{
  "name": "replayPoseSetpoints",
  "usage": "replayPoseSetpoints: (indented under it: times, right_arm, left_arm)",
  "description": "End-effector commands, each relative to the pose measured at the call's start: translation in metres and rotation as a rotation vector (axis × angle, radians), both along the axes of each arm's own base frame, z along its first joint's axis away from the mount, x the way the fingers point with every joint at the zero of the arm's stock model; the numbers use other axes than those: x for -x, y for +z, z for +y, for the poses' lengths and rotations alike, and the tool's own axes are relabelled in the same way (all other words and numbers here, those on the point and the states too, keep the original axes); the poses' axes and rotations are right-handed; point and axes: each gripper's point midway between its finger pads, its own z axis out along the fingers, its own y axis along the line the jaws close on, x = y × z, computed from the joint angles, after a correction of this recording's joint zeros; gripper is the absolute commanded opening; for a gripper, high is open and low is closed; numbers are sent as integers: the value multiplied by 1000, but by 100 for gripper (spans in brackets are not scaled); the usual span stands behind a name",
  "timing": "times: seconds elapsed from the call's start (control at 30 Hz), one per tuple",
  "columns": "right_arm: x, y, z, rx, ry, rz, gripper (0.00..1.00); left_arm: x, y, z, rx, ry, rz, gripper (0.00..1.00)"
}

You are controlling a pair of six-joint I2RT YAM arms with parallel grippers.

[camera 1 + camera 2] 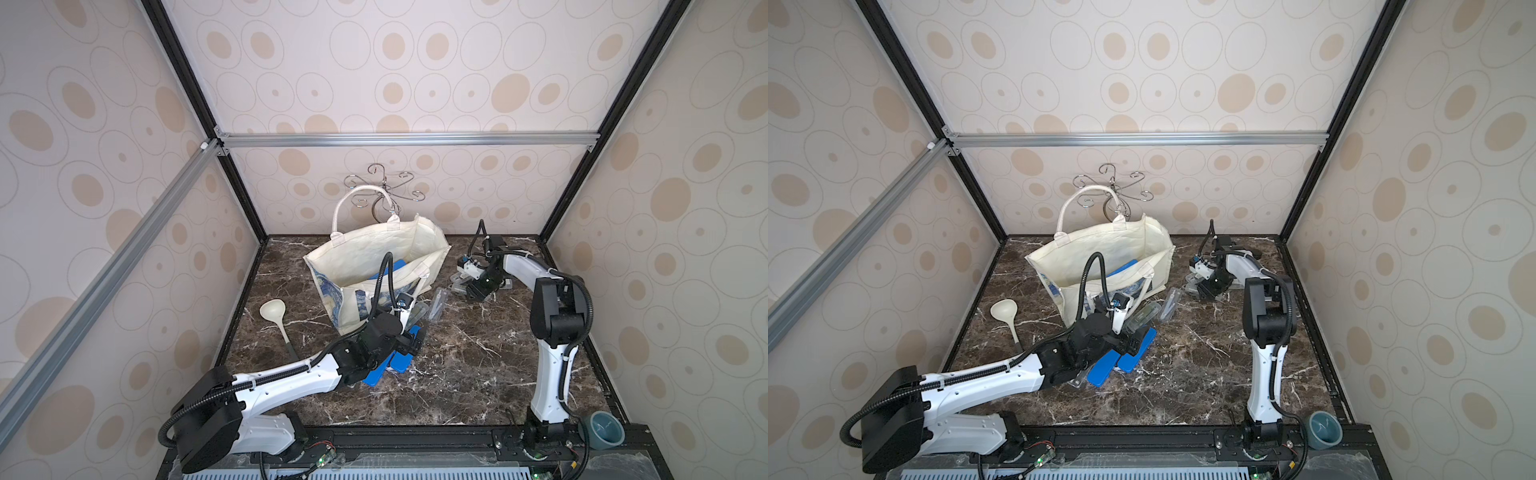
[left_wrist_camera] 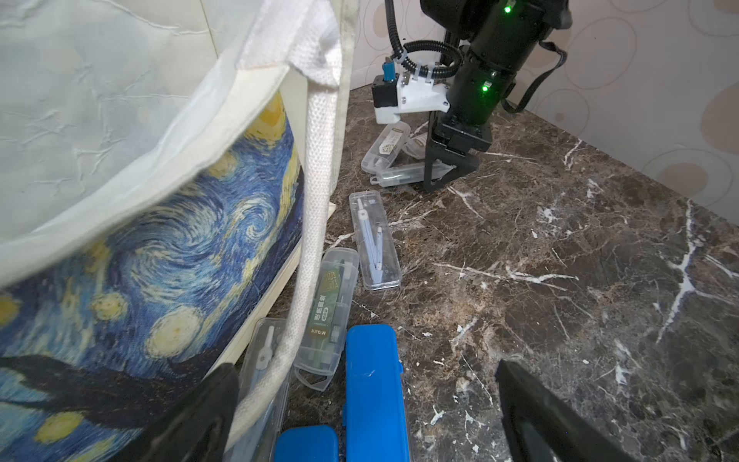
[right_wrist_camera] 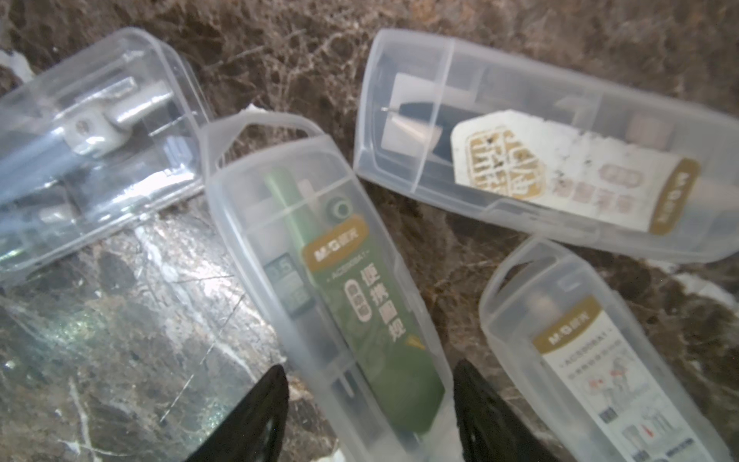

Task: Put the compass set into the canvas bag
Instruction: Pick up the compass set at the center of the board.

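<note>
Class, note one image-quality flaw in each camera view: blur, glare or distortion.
Right wrist view: the green-label case looks soft, and glare streaks the clear case beside it. Left wrist view: the left end effector is blurred, the canvas bag print sharp. In both top views the wide lens splays the frame posts outward.

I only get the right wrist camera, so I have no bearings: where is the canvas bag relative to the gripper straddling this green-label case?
Observer: The canvas bag stands upright, mouth open, to the left of your right gripper.
Operator: Anything in it yet?
Observer: A blue case leans inside it.
Operator: And the other arm?
Observer: The left gripper, open, hovers over loose blue cases by the bag's painted side.
</note>
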Motion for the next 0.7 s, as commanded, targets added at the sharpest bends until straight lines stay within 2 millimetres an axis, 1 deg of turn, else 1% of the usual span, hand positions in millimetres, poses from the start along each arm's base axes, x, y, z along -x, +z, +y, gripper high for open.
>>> replayPoseSetpoints:
  times: [0.0,0.1,0.17,0.3,0.37,0.4,0.47,0.6,0.63,0.67]
  right_arm:
    - [33,-13,2,28,31,106,68]
    - [34,-13,0,59,23,80,71]
    - [33,-11,3,57,25,53,72]
    - [29,-8,7,64,23,24,72]
    - [28,-10,10,78,29,18,71]
    - [29,-12,11,86,31,20,69]
    - [29,-15,12,101,30,19,62]
    - [33,-17,12,96,16,27,44]
    - [33,-17,12,97,10,23,41]
    - [33,-17,11,100,6,17,41]
  left_arm:
    - [-1,15,4,37,27,-34,100]
    - [0,15,8,35,33,-40,100]
    - [0,15,10,37,36,-44,100]
    - [1,14,13,37,44,-49,100]
    - [1,15,14,41,46,-52,100]
    - [2,15,15,43,47,-54,100]
    - [2,16,17,47,52,-60,100]
    - [3,20,22,57,61,-72,100]
    - [3,21,24,58,65,-75,100]
    - [4,21,25,58,67,-77,100]
